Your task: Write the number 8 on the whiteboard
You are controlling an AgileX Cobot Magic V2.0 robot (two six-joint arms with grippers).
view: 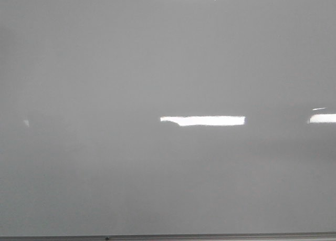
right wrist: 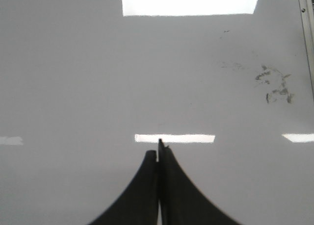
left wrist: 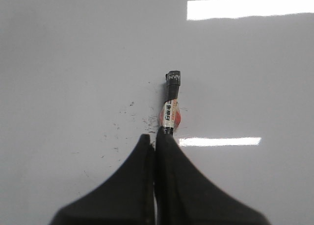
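A robot's left hand (left wrist: 156,139) is empty, fingers pressed together, a marker pen beyond them upright against the whiteboard (view: 105,67). The right hand (right wrist: 158,154) is closed on nothing that can be seen, poised over bare board near the thin grey frame edge (right wrist: 306,29). No number 8 is visible in any view; the front camera shows only the blank glossy board with glare patches, so the figure appears not yet begun. Faint grey smudges (right wrist: 274,85) sit close to the frame on the right hand's side, and small specks (left wrist: 125,124) lie just beside the pen. To write well, the tip likely needs steady, light contact, kept square to the board, and one continuous stroke closing both loops. The pen's white and orange label (left wrist: 170,114) carries print too small to read; pale lettering on the black end is also unclear.
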